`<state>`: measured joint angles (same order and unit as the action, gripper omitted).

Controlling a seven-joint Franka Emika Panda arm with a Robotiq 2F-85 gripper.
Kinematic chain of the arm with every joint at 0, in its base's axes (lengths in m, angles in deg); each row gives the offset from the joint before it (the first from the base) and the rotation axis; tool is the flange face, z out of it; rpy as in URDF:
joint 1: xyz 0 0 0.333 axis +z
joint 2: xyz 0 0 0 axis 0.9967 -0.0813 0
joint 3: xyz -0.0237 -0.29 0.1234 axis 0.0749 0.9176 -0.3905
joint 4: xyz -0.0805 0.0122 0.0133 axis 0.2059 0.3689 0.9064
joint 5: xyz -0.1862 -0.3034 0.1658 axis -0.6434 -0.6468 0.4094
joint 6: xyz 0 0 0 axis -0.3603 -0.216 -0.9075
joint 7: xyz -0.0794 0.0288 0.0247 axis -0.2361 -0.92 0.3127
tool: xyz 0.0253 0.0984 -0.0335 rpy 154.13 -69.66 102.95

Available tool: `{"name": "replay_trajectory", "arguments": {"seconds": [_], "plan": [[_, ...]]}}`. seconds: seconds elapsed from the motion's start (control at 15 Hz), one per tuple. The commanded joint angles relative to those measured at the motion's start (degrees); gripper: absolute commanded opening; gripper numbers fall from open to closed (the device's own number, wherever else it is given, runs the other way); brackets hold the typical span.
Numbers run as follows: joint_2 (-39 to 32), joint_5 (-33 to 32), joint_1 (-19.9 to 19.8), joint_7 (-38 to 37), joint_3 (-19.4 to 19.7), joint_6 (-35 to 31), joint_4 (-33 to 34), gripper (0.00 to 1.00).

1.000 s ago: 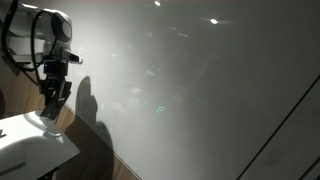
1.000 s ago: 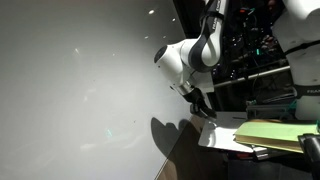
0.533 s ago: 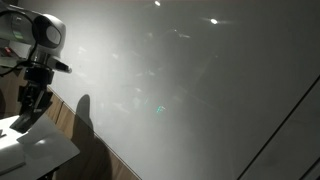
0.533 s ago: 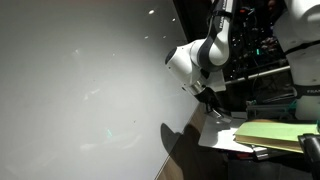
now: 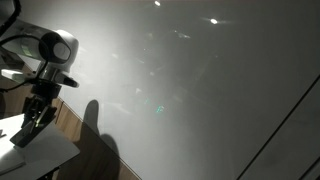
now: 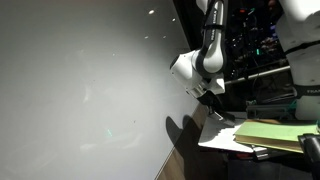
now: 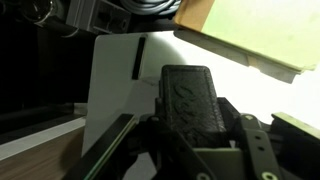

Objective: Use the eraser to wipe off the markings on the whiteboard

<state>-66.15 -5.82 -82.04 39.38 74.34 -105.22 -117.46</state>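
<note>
The whiteboard (image 5: 210, 80) fills both exterior views (image 6: 70, 80); it carries faint smudges and a small green mark (image 5: 158, 108), which also shows in an exterior view (image 6: 110, 138). My gripper (image 5: 30, 120) hangs beside the board's edge over a white table (image 5: 30, 155), apart from the board; it also shows in an exterior view (image 6: 212, 105). In the wrist view the gripper (image 7: 190, 135) is shut on a black eraser (image 7: 188, 95), which stands up between the jaws.
A white sheet or tabletop (image 7: 110, 75) lies below the gripper. A yellow-green pad (image 6: 275, 132) lies on it, also seen in the wrist view (image 7: 270, 30). Dark equipment racks (image 6: 270, 50) stand behind the arm. A wooden strip (image 5: 68, 115) runs under the board's edge.
The arm has swung off the whiteboard's edge and lowered toward the white table, its shadow on the board following. The eraser stays in the gripper.
</note>
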Motion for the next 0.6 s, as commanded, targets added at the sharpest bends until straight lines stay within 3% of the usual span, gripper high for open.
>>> {"name": "replay_trajectory", "arguments": {"seconds": [0.0, 0.27, 0.33, 0.4, 0.53], "plan": [[-0.45, 4.31, 0.74, 3.20, 0.15, -0.69, -0.35, 0.29], [-0.50, 6.56, 0.70, 5.37, 0.35, -0.63, -0.07, 0.32], [-0.40, 6.81, 0.68, 5.82, 0.38, -0.70, -0.04, 0.52], [-0.32, 6.94, 0.66, 6.19, 0.40, -0.78, -0.02, 0.79], [-0.07, 6.98, 0.53, 6.72, 0.53, -0.89, 0.13, 0.87]]}}
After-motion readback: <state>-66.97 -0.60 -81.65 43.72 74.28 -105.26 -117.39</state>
